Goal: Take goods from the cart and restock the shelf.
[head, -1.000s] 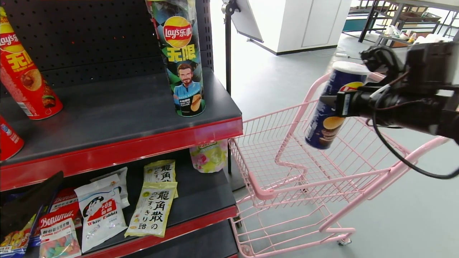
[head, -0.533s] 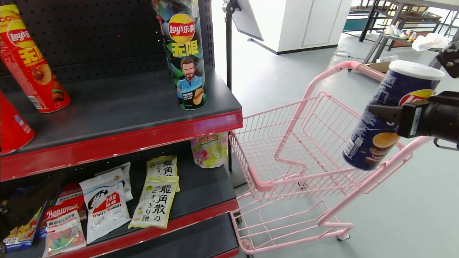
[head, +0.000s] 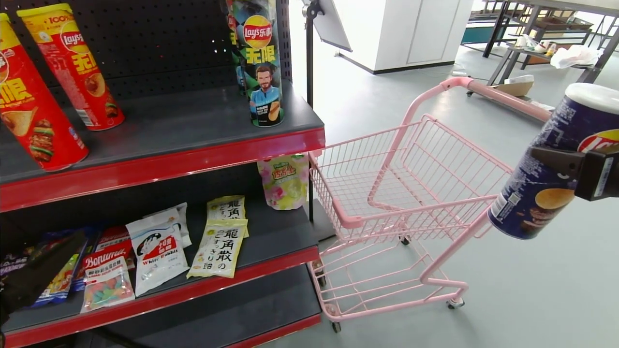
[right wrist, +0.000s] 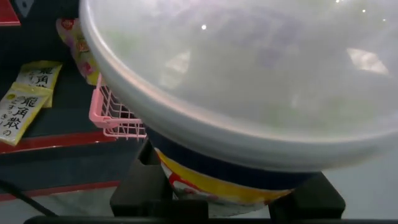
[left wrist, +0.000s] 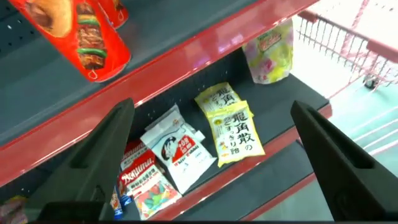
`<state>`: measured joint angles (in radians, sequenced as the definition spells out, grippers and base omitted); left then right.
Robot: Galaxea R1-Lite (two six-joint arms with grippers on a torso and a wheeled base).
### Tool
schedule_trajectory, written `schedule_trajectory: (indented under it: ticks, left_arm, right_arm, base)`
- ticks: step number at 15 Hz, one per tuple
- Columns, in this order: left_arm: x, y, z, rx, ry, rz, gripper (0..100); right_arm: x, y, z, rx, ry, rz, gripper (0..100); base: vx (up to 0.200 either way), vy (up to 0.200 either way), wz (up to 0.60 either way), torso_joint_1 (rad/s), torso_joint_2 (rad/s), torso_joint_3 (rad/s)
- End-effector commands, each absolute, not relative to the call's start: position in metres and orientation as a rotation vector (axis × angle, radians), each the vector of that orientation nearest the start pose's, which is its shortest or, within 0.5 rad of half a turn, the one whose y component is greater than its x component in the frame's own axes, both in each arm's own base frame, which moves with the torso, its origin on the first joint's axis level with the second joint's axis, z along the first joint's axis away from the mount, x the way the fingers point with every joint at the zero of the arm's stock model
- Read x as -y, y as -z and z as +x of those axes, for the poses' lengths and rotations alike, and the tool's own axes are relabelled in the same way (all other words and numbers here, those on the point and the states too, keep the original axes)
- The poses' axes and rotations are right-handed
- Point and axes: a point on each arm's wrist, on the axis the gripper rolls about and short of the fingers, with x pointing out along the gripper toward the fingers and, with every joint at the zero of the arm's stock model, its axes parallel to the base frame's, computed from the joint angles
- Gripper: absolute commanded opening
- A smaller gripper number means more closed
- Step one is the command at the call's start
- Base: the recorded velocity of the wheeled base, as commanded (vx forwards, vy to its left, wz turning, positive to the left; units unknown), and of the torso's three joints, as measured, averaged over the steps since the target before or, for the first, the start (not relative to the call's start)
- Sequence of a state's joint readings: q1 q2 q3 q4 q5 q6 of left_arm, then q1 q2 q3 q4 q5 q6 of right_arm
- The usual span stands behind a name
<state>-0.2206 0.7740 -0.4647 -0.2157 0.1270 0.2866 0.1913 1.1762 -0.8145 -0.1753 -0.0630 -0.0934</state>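
We are seeing the right gripper [head: 563, 164], partly cut off, clamping the blue can [head: 537, 198]; left gripper [left wrist: 211, 106] gaping wide.

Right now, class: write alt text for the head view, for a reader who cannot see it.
The right gripper, jaws shut on a tilted blue chip can, holds it up beside a pink cart. Left of the cart, a shelf bears red cans and a green can above, flat snack packets below.

Smooth grey floor [head: 532, 299] runs back to a white cabinet [head: 411, 29]. A black pole [head: 309, 72] holds a tilted board [head: 333, 24]. Cluttered dark-framed tables [head: 529, 50] stand far behind.
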Motion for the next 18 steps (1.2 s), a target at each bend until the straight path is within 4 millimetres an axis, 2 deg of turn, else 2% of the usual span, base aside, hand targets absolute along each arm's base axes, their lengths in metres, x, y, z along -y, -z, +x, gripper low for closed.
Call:
schedule_trajectory:
  ticks: [1, 6, 10, 18]
  left_arm:
    - [0.0134, -0.2202, 0.0733, -0.066, 0.103, 0.301, 100]
    - [0.0131, -0.2191, 0.0721, -0.066, 0.103, 0.301, 100]
    - [0.0131, -0.2191, 0.0721, -0.066, 0.103, 0.301, 100]
    - [0.0132, -0.2186, 0.0724, -0.069, 0.103, 0.301, 100]
  right_arm:
    - [-0.031, -0.2648, 0.1715, -0.181, -0.133, -0.118, 0]
    - [-0.031, -0.2606, 0.1714, -0.193, -0.135, -0.12, 0]
    - [-0.0311, -0.2553, 0.1715, -0.21, -0.136, -0.122, 0]
    - [-0.032, -0.2557, 0.1743, -0.212, -0.145, -0.138, 0]
  base:
    - [0.0, 0.0, 0.6, 0.017, 0.01, -0.002]
    - [0.0, 0.0, 0.6, 0.002, 0.0, 0.0]
    - [0.0, 0.0, 0.0, 0.02, -0.06, -0.038]
    - [0.0, 0.0, 0.0, 0.195, -0.52, -0.322]
